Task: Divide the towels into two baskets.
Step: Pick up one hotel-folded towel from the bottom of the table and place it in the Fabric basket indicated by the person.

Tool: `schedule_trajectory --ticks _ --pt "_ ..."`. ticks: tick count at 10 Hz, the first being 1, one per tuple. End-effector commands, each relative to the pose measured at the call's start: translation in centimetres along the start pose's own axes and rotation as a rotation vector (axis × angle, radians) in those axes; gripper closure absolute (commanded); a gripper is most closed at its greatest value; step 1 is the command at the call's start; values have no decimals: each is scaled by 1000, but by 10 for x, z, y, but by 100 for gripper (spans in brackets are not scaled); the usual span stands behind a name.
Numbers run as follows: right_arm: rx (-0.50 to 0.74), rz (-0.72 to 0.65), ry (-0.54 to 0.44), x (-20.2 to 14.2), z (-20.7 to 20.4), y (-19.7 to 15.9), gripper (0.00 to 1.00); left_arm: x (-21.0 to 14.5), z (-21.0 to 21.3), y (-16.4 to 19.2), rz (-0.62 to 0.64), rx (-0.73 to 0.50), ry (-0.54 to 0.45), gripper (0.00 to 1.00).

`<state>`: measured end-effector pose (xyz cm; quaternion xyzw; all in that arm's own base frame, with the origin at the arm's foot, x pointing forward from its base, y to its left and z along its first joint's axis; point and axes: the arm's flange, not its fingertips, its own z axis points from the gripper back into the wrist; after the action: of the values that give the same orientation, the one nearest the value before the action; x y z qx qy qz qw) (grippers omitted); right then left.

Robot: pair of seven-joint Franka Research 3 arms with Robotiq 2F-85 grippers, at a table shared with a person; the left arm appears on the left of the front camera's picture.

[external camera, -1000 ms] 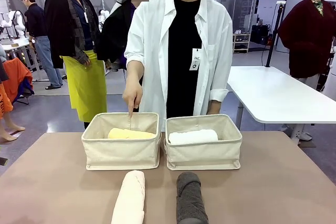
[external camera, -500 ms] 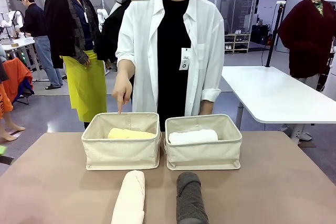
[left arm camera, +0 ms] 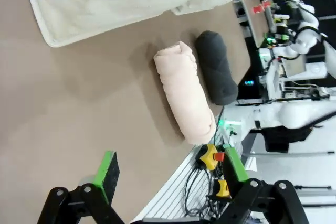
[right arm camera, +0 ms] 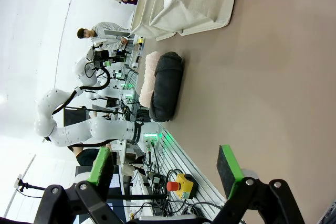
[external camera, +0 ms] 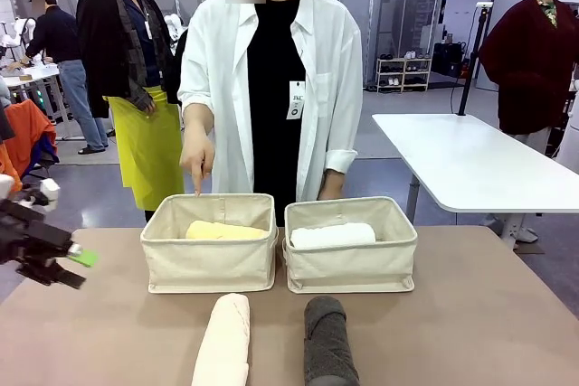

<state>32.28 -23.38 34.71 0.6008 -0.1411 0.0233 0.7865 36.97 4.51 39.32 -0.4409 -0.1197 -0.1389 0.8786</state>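
Beige canvas is framing most of what matters. At the far left, the left gripper (external camera: 65,264) is hanging near the left edge of the table (external camera: 470,314), its jaws standing wide with nothing between them. Next along, the left basket (external camera: 208,255) is holding the yellow towel (external camera: 224,230), and a person's hand (external camera: 196,158) is pointing a finger down toward its far rim.

In front of that basket, the cream towel (external camera: 223,343) is lying on the bare table, lengthwise toward the robot. Just beside it, across a narrow gap, the dark grey towel (external camera: 327,343) is lying the same way in front of the right basket (external camera: 351,259), which is holding the white towel (external camera: 332,235). The right gripper (right arm camera: 164,170) is facing the grey roll from well off, its jaws likewise spread wide and empty.

Both loose rolls are looking soft, light and squashy, and are likely to sag if pinched at one end. Taking each across its middle, with a pad on either flank, is probably the safest hold. A shallow pinch on the outer layer is risking an unrolled towel.

A badge (external camera: 295,99) on the person's shirt is carrying print too small to read.
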Motion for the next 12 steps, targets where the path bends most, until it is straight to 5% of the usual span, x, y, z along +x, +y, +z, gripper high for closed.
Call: schedule_trajectory --ticks 1,5,9,12 --pt "3 20 2 -2 1 2 0 -1 -45 -42 51 65 33 0" --pt "3 20 2 -2 1 2 0 -7 -134 -97 142 253 126 0" --pt "3 20 2 -2 1 2 0 -18 -204 -103 251 387 153 0" --pt "3 20 2 -2 1 2 0 -21 -228 -98 252 456 81 0"
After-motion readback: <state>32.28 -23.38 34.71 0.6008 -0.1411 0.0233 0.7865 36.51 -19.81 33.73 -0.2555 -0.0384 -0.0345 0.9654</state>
